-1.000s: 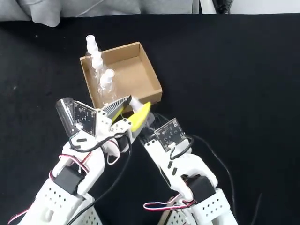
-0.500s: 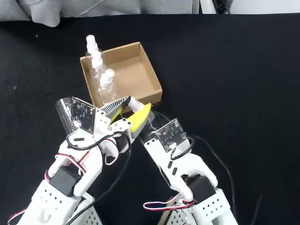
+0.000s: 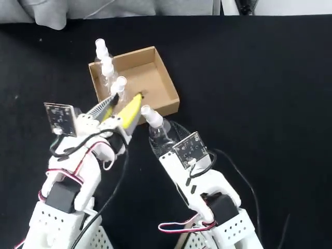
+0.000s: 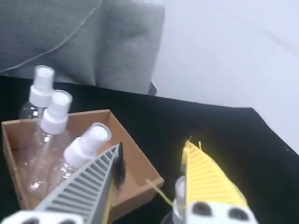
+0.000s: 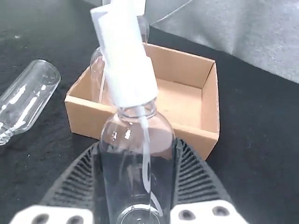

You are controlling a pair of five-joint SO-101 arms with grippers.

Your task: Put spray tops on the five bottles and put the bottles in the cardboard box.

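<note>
My right gripper (image 5: 138,148) is shut on a clear bottle (image 5: 135,163), held just in front of the cardboard box (image 3: 161,78). A white spray top (image 5: 124,56) sits in the bottle's neck, leaning a little, with its tube inside. The same bottle (image 3: 158,132) shows in the high view with its top (image 3: 149,115). My left gripper (image 3: 126,99) stands open and holds nothing, over the box's near wall (image 4: 140,158). Three capped bottles (image 4: 51,126) stand along one wall inside the box. One bare bottle (image 5: 23,105) lies on the table beside the box.
The table is a black cloth (image 3: 259,93) with free room to the right of the box. Grey fabric (image 3: 52,13) lies along the far edge. Cables (image 3: 244,176) trail beside the right arm.
The left gripper has let go of the spray top on the held bottle and swung away to the left, over the box's near wall. The right arm and its bottle have stayed put.
</note>
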